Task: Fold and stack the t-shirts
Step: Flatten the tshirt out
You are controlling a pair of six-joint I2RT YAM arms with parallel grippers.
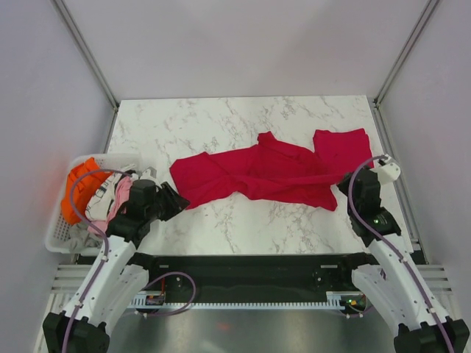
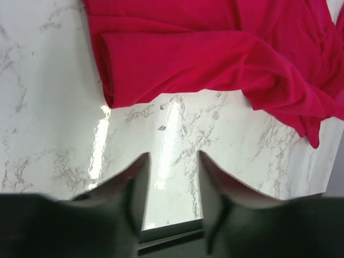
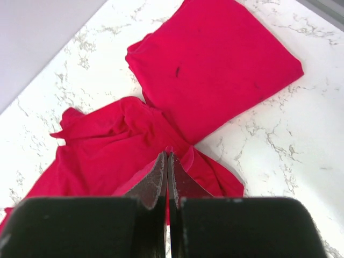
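Note:
A crumpled crimson t-shirt lies stretched across the middle of the marble table. A second crimson t-shirt, folded flat, lies at its far right end and also shows in the right wrist view. My left gripper is open and empty over bare marble, just short of the crumpled shirt's left end; its jaws stand apart. My right gripper is at the shirt's right end. Its jaws are shut on a puckered fold of the crumpled shirt.
A white basket with orange and pink clothes stands off the table's left edge, beside the left arm. Grey walls and metal posts close in the table at the back and sides. The table's near edge runs just below the left fingers.

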